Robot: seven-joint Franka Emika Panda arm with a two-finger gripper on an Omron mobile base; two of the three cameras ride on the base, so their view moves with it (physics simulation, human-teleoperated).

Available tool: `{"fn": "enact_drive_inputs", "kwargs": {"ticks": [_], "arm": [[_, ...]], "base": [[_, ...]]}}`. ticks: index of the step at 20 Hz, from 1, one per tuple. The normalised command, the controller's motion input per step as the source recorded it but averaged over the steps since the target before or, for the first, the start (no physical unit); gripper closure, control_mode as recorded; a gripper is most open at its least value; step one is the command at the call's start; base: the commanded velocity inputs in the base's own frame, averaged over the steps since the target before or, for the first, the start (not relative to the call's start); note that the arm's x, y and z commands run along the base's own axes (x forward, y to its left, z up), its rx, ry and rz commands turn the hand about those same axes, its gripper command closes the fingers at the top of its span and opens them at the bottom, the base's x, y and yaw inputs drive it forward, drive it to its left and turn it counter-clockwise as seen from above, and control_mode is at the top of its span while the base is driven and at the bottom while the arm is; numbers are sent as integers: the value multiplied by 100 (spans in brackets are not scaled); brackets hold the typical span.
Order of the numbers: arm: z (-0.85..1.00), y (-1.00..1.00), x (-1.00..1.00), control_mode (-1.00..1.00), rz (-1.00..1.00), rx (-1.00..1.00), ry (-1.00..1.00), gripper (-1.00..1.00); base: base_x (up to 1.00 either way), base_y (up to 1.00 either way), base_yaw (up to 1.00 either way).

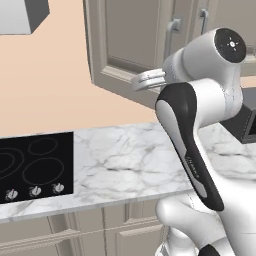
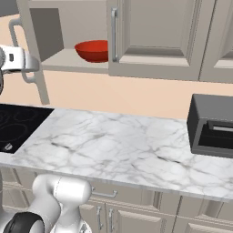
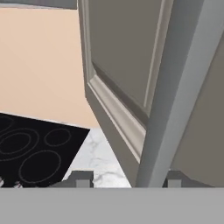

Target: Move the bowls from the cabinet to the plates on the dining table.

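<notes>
The red bowl [image 2: 93,50] is sitting on the bottom shelf of the wall cabinet [image 2: 154,36], seen through the opened left side in the right base view, just left of the neighbouring closed door and its silver bar handle [image 2: 113,34]. The swung-out cabinet door [image 3: 127,87] is standing at a slant in the hand view, and the pincer [image 3: 127,178] is straddling its grey bar handle: one dark fingertip [image 3: 83,178] is showing on the left of the handle and the other on the right, the jaws standing apart with the bar running up between them. Whether the tips are touching the door I cannot tell. Below, the white marble worktop [image 2: 127,145] is carrying the black cooktop [image 1: 35,167] on the left and a dark boxy appliance [image 2: 211,125] on the right. The white arm [image 1: 200,130] is reaching up toward the cabinet.
</notes>
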Motion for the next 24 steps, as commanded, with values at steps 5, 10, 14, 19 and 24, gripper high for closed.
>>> {"fn": "enact_drive_inputs", "kwargs": {"ticks": [5,10,14,19,24], "arm": [[0,12,-32,-100,0,1,1,-100],[0,0,-66,-100,-6,4,1,-100],[0,-31,-91,-100,-22,15,0,-100],[0,-48,-82,-100,-29,22,2,-100],[0,-62,-37,-100,-19,26,10,-100]], "base": [[0,0,0],[0,0,0],[0,0,0],[0,0,0],[0,0,0]]}}
